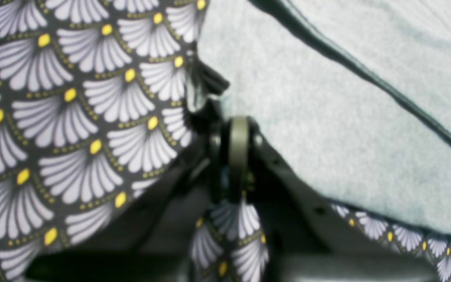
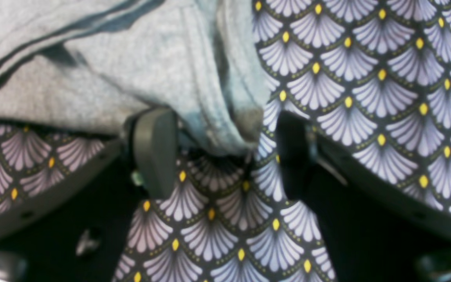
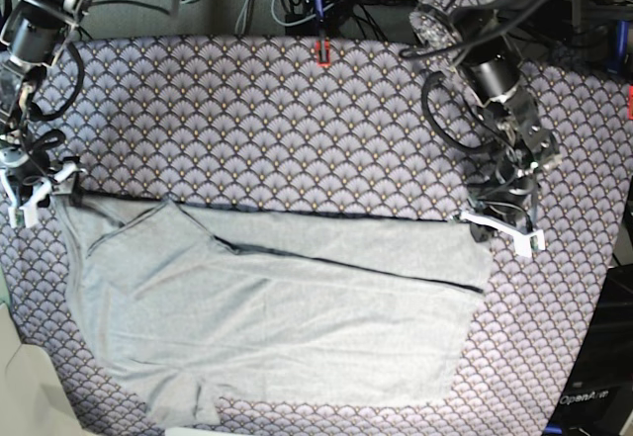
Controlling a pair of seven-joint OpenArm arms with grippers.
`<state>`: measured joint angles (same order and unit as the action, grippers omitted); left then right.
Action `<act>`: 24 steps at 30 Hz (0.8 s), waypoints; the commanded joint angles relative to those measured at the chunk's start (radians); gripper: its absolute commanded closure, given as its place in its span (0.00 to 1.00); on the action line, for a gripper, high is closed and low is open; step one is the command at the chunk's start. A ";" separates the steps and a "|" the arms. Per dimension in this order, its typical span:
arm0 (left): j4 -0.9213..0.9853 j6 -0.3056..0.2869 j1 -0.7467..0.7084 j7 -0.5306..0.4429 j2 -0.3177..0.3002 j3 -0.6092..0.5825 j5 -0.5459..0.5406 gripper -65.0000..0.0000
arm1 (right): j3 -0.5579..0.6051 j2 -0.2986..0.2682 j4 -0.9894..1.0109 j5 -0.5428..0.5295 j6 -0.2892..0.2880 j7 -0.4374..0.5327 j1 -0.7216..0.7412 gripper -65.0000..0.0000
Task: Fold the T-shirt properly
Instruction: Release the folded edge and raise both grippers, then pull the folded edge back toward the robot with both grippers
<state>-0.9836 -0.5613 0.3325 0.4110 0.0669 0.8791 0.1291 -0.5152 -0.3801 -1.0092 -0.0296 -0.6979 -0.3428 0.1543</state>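
The tablecloth (image 3: 297, 110) covers the whole table, and the shirt (image 3: 277, 317) lies on its near half, mostly flat. Its far edge makes a long straight line from one gripper to the other. One layer is already laid over along a dark diagonal crease, so I judge that a fold is in progress and the two arms are at the far edge to keep it straight.

The left gripper (image 3: 499, 223) stands at the far corner of the shirt on the base view's right side. In its wrist view the fingers (image 1: 239, 145) look pressed together right at the shirt's edge, probably pinching a thin bit of fabric, but the blur hides the cloth between them, so I cannot tell for sure.

The right gripper (image 2: 213, 152) is at the opposite far corner. Its jaws stand apart, and a bunched corner of the shirt hangs between them, touching the pad (image 2: 155, 150) on one side; it is not clamped.

For moving, the far half of the tablecloth is bare and gives wide room. On the near side the shirt comes close to the table edge, so there is little room there.
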 commanded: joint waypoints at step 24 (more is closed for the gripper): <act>-0.034 -0.010 -0.003 0.042 -0.049 -0.005 -0.004 1.00 | 0.042 -0.084 0.036 -0.013 0.000 0.026 -0.026 1.00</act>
<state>-1.0004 -0.5812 0.3191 0.4629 0.0345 0.8734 0.1219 -0.4664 -0.4404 -0.9592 -0.0467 -0.7021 -0.3119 0.1158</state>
